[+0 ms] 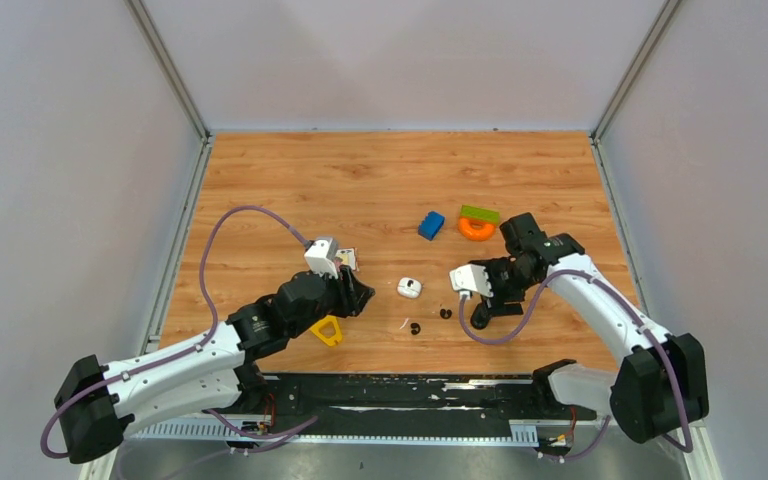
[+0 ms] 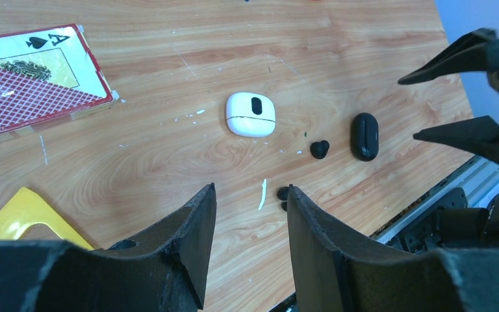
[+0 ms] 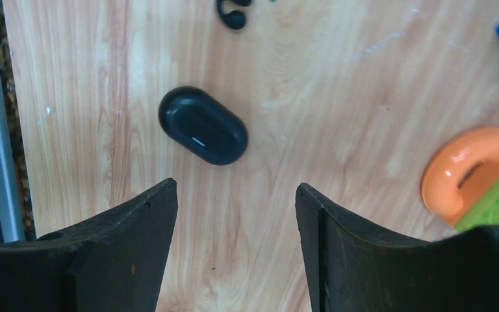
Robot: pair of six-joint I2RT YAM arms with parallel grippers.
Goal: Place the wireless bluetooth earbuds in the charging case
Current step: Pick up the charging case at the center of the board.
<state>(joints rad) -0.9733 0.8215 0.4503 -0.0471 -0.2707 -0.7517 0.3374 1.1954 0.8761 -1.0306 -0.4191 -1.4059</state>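
Observation:
A closed white charging case (image 2: 251, 114) lies at mid-table, also in the top view (image 1: 409, 288). A closed black case (image 3: 203, 125) lies to its right (image 2: 364, 136). One black earbud (image 2: 319, 149) lies between the cases. A second black earbud (image 2: 282, 194) is half hidden behind my left fingertip. A thin white sliver (image 2: 262, 194) lies beside it; I cannot tell what it is. My left gripper (image 2: 250, 188) is open and empty, just short of the sliver. My right gripper (image 3: 235, 187) is open and empty above the table, just behind the black case. No white earbuds show clearly.
A playing-card box (image 2: 32, 81) and a yellow triangle (image 2: 19, 211) lie left of my left gripper. A blue block (image 1: 430, 224), an orange ring (image 1: 476, 229) and a green block (image 1: 480, 213) sit behind the right arm. The table's front rail (image 1: 400, 395) is close.

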